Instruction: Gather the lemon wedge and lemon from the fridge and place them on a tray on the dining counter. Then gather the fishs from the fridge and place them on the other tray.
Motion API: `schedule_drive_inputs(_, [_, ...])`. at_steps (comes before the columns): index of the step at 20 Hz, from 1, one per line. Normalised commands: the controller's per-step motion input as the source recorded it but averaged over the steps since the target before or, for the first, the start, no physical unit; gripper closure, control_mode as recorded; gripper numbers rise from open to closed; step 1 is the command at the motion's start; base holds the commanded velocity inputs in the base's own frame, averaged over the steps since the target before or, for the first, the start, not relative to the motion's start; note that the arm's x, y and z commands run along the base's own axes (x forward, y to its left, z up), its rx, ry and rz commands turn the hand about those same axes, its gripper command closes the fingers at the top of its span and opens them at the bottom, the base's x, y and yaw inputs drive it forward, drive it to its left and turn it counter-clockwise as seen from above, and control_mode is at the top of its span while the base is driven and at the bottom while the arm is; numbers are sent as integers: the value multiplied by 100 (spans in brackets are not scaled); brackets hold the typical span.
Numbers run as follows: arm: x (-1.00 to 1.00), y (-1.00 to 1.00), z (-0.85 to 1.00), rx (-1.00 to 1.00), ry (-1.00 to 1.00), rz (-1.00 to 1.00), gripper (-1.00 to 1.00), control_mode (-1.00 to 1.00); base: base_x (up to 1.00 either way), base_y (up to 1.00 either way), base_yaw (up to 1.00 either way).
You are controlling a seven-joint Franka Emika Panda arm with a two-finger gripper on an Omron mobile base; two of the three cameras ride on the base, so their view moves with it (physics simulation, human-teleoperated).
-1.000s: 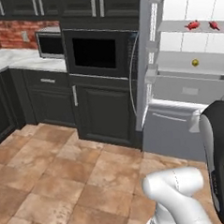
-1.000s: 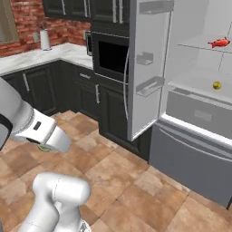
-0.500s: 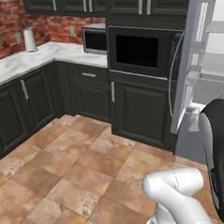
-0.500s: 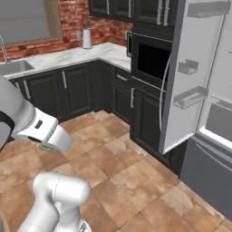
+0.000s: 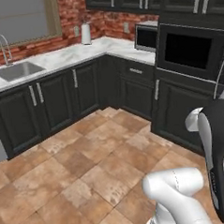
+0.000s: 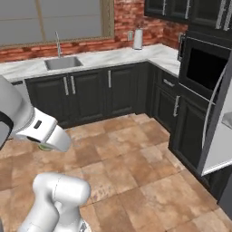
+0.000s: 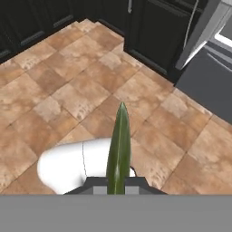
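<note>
1. Fingers of the gripper (image 7: 118, 182) are pressing together on a slim green wedge (image 7: 120, 140), which is standing straight up between them in the hand view with its pointed tip aimed away from the hand.
2. In the right base view the same green wedge (image 6: 44, 147) is peeking out as a small green patch beneath the white hand, low at the left and hanging above the floor.
3. Brown tiled floor (image 7: 68, 77) is spreading out below the hand and is running between the cabinet fronts in all views.
4. The fridge (image 7: 210, 74) is showing at the upper right of the hand view, its grey door swinging open over the tiles and its dark grey lower drawer front sitting beneath; in the right base view the open fridge (image 6: 218, 140) door is standing at the right edge with a long thin curved handle.
5. Just beside the fridge door, a tall dark cabinet is holding a built-in oven (image 6: 205, 68) with a black window.
6. A microwave (image 5: 146, 36) is sitting next to the oven on the marble-topped counter (image 5: 77, 54).
7. Farther along, that counter is turning the corner under a red brick wall (image 6: 129, 16), with a white canister (image 6: 137, 40) standing near the corner.
8. Farthest off, a steel sink (image 6: 63, 62) with a tall faucet is sitting below the window (image 6: 54, 20).
</note>
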Motion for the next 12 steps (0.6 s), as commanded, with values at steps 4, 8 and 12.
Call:
schedule_drive_inputs(4, [0,0,0,0,0,0,100,100,-6,35,57])
schedule_drive_inputs(8, [0,0,0,0,0,0,100,100,0,37,58])
schedule_drive_inputs(12, [0,0,0,0,0,0,100,100,4,39,57])
